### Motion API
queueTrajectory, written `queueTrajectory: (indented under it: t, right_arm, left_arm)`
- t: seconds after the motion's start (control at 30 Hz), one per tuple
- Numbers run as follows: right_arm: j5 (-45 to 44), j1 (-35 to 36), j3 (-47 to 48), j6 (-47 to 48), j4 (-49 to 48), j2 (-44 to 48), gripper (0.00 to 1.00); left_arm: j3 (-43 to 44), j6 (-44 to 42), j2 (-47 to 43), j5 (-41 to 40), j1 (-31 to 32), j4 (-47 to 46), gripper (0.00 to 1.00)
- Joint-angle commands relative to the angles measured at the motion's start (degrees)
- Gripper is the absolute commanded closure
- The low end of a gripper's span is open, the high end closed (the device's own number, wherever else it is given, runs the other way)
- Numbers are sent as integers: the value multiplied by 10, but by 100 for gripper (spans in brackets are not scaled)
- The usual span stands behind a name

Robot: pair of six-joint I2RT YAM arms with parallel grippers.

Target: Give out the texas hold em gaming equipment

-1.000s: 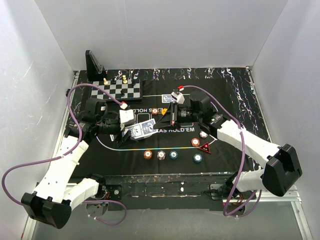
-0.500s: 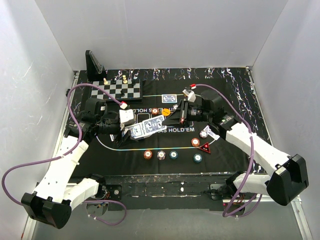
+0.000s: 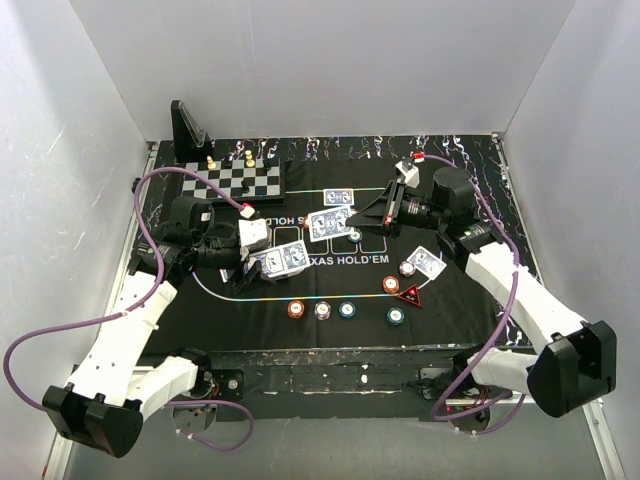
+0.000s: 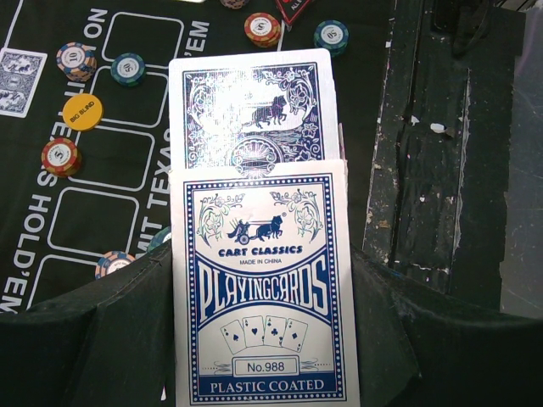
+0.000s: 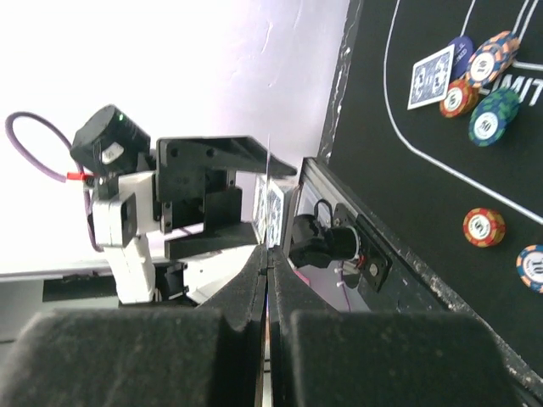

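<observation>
The card box (image 4: pixel 263 297) is held clamped by the left gripper (image 3: pixel 258 262), centre-left of the top view. A single playing card (image 3: pixel 328 224) is pinched by the closed right gripper (image 3: pixel 362 217), just above centre. Poker chips (image 3: pixel 322 309) are spread lower centre on the mat (image 3: pixel 470 180).

Scattered poker chips (image 3: pixel 322 310) and blue-backed cards (image 3: pixel 428 263)
</observation>
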State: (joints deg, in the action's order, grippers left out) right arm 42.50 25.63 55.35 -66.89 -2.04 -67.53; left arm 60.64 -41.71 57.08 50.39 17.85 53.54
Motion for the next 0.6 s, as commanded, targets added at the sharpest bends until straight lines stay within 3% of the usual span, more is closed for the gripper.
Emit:
queueTrajectory:
  t: [0.0, 0.17, 0.33, 0.57]
  right_arm:
    - [25, -25, 13, -3, -46, -42, 99]
    - [31, -18, 44, -11, -88, -141, 99]
    - [11, 44, 106, 1, -96, -263, 99]
    - [-8, 157, 286, -3, -82, -478, 99]
  left_arm:
    - [16, 3, -21, 18, 2, 5, 66]
    - [21, 6, -31, 23, 2, 19, 67]
    - [27, 14, -49, 23, 2, 21, 69]
    - [37, 22, -48, 23, 2, 29, 69]
